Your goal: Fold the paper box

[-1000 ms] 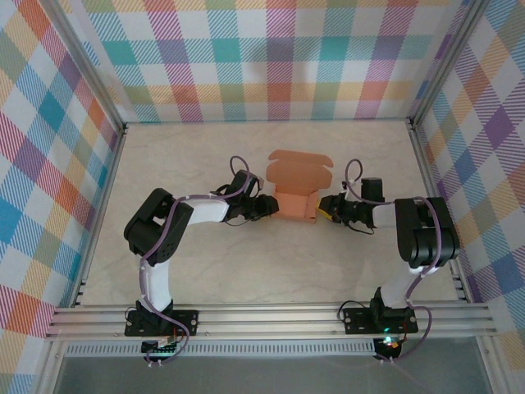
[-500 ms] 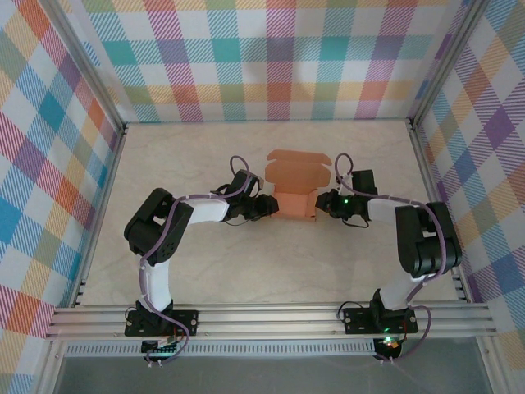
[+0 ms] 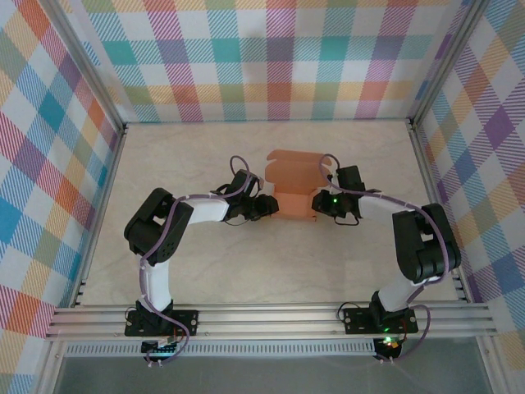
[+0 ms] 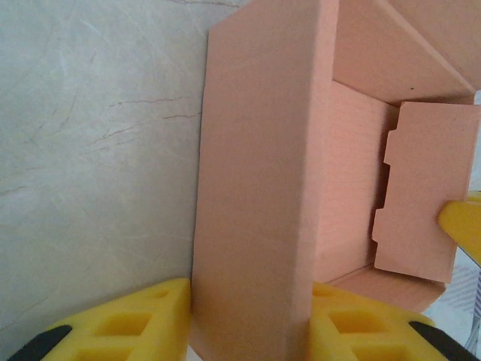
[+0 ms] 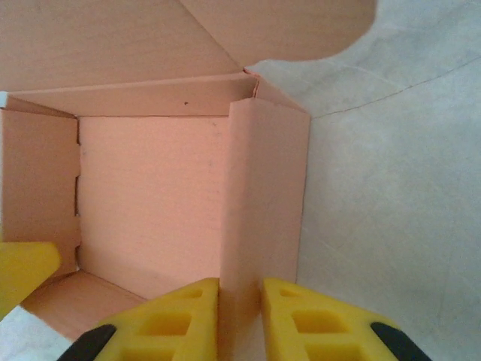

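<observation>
**Two grippers pinch opposite walls of a half-folded box (image 3: pixel 294 203) at mid-table (image 3: pixel 205 271).**
The left gripper (image 3: pixel 270 206) has its yellow fingers (image 4: pixel 143 316) clamped on either face of the box's left wall. The right gripper (image 3: pixel 319 203) is likewise closed on the right wall, a finger (image 5: pixel 308 316) pressed to each side. The salmon-orange box stands open-topped on the table between the arms, its rounded lid flap (image 3: pixel 297 162) unfolded at the far side.
</observation>
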Controlling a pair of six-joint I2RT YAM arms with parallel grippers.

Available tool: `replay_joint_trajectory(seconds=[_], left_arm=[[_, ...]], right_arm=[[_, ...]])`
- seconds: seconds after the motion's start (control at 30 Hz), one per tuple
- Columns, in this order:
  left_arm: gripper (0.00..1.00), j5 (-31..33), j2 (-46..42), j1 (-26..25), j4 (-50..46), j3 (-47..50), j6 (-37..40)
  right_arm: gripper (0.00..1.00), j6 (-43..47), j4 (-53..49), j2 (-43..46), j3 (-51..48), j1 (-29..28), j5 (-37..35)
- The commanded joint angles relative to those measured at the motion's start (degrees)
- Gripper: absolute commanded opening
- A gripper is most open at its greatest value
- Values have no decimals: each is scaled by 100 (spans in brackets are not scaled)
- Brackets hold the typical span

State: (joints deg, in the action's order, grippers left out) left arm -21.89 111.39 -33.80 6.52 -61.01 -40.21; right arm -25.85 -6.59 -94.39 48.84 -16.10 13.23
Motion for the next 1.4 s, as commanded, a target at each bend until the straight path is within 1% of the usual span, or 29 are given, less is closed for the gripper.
replay_joint_trajectory(seconds=[0.0,0.1,0.17,0.3,0.43,0.63,0.8,0.9,0.97,1.13,1.17,1.2,1.27,1.3,1.37], left_arm=[[38,-158,269,-26,-38,-38,65],[38,-169,286,-21,-29,-42,56],[38,-172,291,-21,-28,-42,57],[38,-176,304,-21,-20,-48,56],[38,-210,330,-21,7,-48,45],[38,-236,352,-17,47,-33,37],[38,-272,357,-19,108,-15,21],[37,-272,337,-21,112,13,24],[37,-272,339,-21,119,28,30],[37,-272,344,-21,130,29,21],[38,-272,348,-21,130,30,15],[37,-271,341,-21,134,37,22],[37,-272,339,-21,133,41,7],[37,-263,331,-21,138,46,9],[37,-263,331,-21,130,50,9]], right_arm=[[17,228,-811,-172,18,-126,-641],[13,249,-903,-202,88,-182,-769],[13,268,-1037,-237,173,-238,-929],[13,304,-1409,-349,417,-449,-1332],[17,230,-1707,-482,650,-677,-1610],[17,47,-2507,-776,1260,-1063,-2414],[11,-34,-2955,-1138,1680,-1322,-2961],[5,-64,-3200,-1358,1892,-1448,-3238],[1,-85,-3301,-1473,1993,-1505,-3360],[0,-175,-3431,-1640,2159,-1552,-3503],[7,-184,-3431,-1674,2188,-1554,-3506],[12,-184,-3422,-1702,2206,-1550,-3513],[14,-170,-3396,-1755,2239,-1546,-3481],[14,-169,-3392,-1787,2252,-1548,-3472],[7,-162,-3374,-1825,2253,-1546,-3463]])
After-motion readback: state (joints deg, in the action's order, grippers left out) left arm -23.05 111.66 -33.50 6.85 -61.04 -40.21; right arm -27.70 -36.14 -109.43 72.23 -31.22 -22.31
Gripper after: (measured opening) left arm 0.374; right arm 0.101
